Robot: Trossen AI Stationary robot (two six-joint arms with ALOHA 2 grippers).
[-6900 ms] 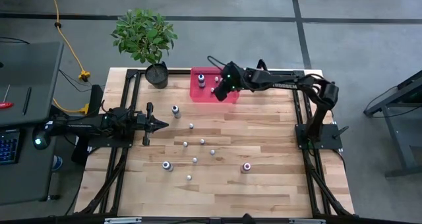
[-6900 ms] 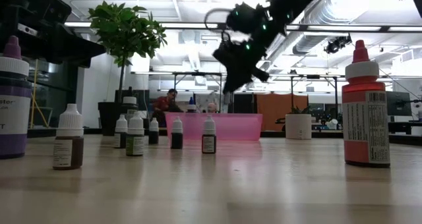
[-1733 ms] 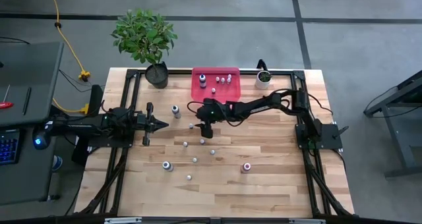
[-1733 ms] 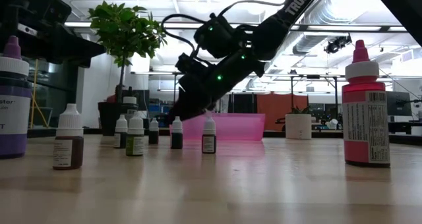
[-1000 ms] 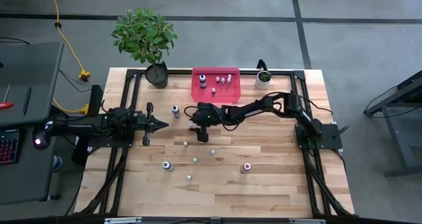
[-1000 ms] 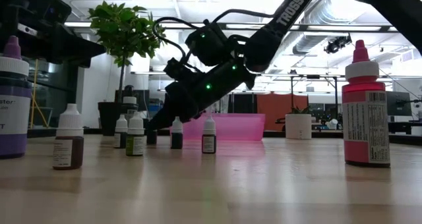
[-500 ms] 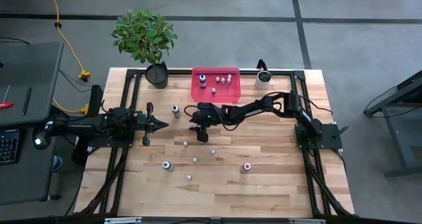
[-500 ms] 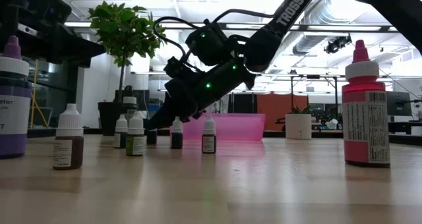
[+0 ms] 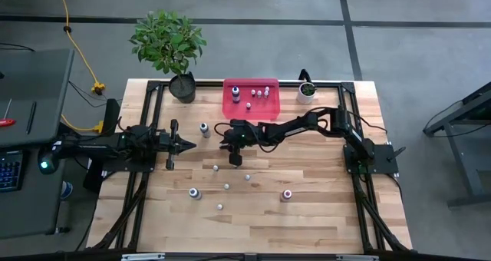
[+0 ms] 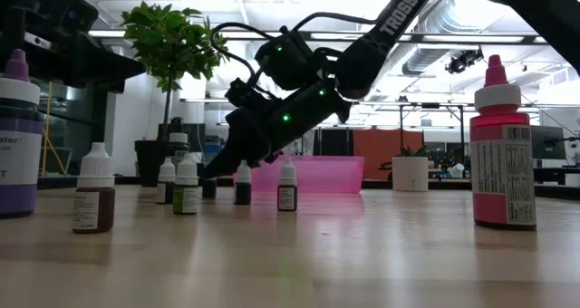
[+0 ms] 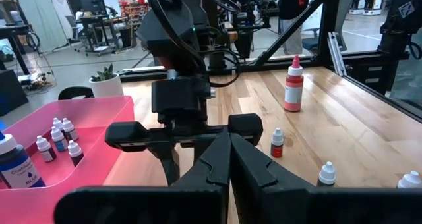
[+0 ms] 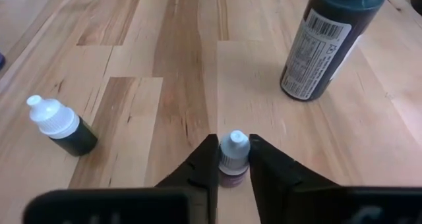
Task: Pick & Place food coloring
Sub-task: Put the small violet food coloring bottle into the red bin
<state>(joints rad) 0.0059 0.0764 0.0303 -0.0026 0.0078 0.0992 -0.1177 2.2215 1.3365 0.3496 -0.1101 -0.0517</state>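
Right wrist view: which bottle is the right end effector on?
The small white-capped bottle between the right end effector's fingers. The other small bottle stands off to one side, and the large dark bottle stands farther ahead; neither is touched.

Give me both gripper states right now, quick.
Left gripper: shut, empty, waiting at the table's left side.
Right gripper: shut on a small white-capped bottle standing on the table.

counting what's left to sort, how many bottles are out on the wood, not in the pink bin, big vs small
big bottles: 3
small bottles: 6, one of them pinched in the right pincer
total: 9
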